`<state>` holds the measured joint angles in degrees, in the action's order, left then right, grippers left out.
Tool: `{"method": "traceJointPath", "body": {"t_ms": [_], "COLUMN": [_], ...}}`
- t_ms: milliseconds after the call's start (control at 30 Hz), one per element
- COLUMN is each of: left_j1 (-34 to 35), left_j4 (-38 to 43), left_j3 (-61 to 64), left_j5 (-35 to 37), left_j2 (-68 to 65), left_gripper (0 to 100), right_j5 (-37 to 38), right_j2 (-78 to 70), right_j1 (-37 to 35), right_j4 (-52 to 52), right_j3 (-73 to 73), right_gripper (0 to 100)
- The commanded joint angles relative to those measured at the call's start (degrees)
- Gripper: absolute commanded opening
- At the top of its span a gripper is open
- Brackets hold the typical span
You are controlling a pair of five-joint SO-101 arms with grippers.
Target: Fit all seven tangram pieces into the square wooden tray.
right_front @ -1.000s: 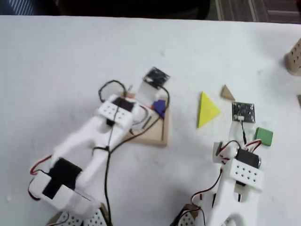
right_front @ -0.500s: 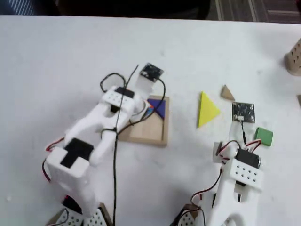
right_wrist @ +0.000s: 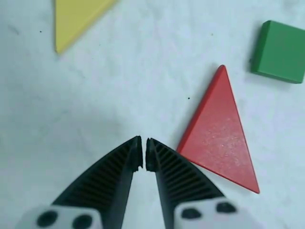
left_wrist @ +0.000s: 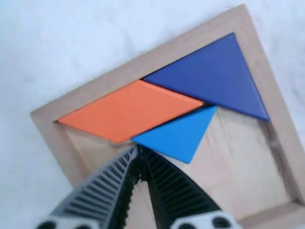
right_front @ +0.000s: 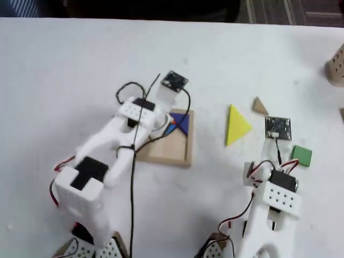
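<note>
The square wooden tray point(left_wrist: 95, 90) holds a dark blue triangle point(left_wrist: 209, 76), an orange parallelogram point(left_wrist: 128, 109) and a light blue triangle point(left_wrist: 178, 136), packed against one side. My left gripper point(left_wrist: 139, 160) is shut and empty, its tips just above the light blue triangle's corner. On the table to the right lie a yellow triangle point(right_front: 236, 124), a small tan triangle point(right_front: 260, 106) and a green square point(right_front: 301, 156). My right gripper point(right_wrist: 143, 155) is shut and empty, close beside a red triangle point(right_wrist: 221, 138), with the green square point(right_wrist: 281, 51) farther off.
The left arm point(right_front: 107, 156) leans over the tray point(right_front: 172, 158) and covers part of it. A wooden cylinder with holes point(right_front: 336, 67) stands at the right edge. White tabletop lies open at the back and far left.
The left arm has shifted over the tray, still hiding some of the pieces inside. The right arm has kept still.
</note>
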<state>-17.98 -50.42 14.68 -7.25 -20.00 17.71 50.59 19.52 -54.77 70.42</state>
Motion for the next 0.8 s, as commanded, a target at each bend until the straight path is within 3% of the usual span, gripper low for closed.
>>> {"method": "traceJointPath", "body": {"t_ms": [0,167,300,400,767], "left_j1": [-0.66,-0.75,-3.03,-6.2,-8.75], "left_j4": [-3.16,-1.41,7.82,12.04,10.55], "left_j3": [-2.81,3.96,14.24,17.23,6.42], "left_j5": [0.7,3.78,5.1,5.1,5.54], "left_j2": [3.3,15.16,22.64,21.58,6.73], "left_gripper": [2,2,2,2,2], "right_j5": [0.26,0.26,0.26,0.26,0.26], "right_j2": [1.27,1.27,1.27,1.27,1.27], "right_j1": [-0.57,-0.57,-0.66,-0.66,-0.57], "right_j4": [1.1,1.1,1.1,1.1,1.1], "right_j3": [-0.53,-0.53,-0.53,-0.53,-0.53], "right_gripper": [2.1,2.1,2.1,2.1,2.1]}}
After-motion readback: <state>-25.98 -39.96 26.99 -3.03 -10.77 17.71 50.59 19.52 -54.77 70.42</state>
